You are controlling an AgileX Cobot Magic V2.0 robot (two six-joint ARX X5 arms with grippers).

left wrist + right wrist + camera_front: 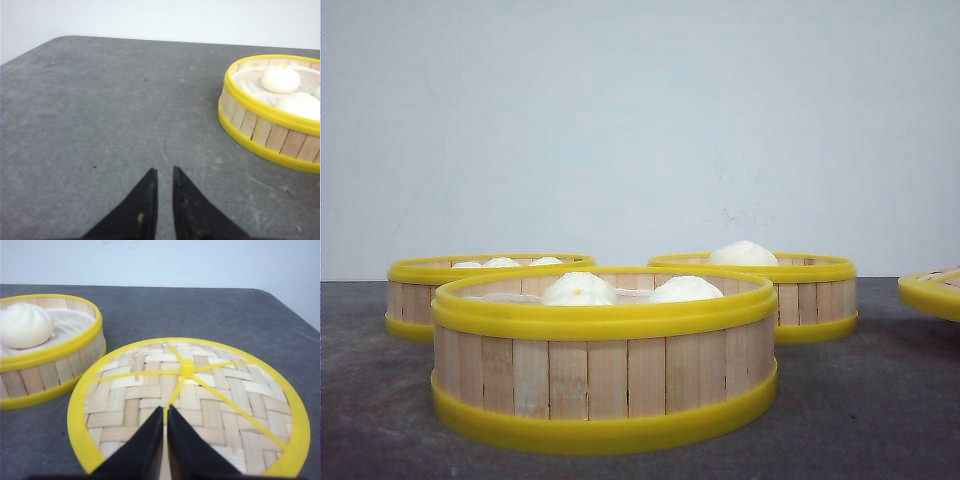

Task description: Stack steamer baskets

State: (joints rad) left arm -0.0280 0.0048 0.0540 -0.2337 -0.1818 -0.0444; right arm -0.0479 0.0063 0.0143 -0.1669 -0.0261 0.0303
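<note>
steamer baskets (605, 370): yellow rims, pale slats | lid (200, 400): woven | table (100, 110): grey

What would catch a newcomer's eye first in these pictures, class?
Three yellow-rimmed steamer baskets of white buns stand unstacked on the grey table: the near basket in front, two behind. The woven lid lies flat beside the back right basket, under the right tool.
</note>
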